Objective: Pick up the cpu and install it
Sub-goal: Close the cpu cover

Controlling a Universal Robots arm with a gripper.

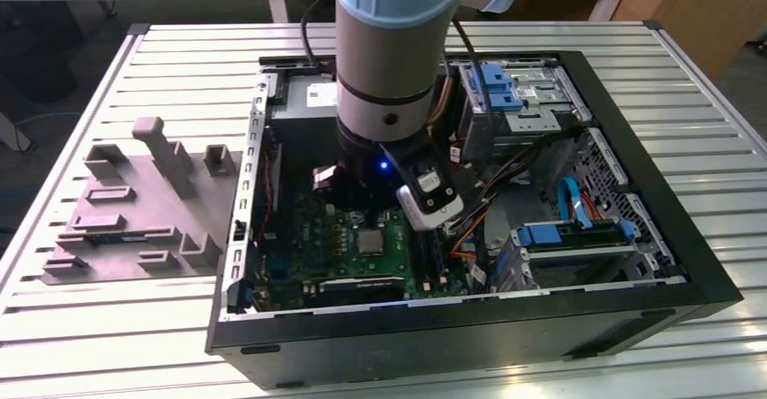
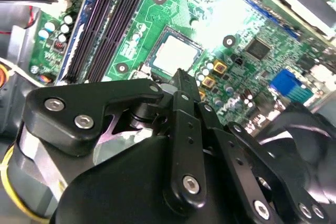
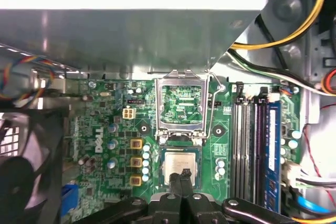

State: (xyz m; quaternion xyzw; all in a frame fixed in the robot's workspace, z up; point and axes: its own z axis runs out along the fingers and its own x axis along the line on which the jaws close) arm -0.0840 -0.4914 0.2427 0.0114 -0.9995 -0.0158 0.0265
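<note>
Inside the open black computer case (image 1: 480, 338), at six o'clock of the arm (image 1: 383, 57) in the exterior view, the small square silvery cpu (image 1: 372, 240) lies seated on the green motherboard (image 3: 100, 124). The clenched, empty claw (image 3: 184, 173) is poised just over it. Pressing it askew could bend contact pins.

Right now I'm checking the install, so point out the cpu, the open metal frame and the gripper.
cpu (image 3: 175, 162), first wrist view, on its silvery top.
metal frame (image 3: 159, 106), first wrist view, on its side rail.
gripper (image 3: 184, 173), first wrist view, at its tip.
</note>
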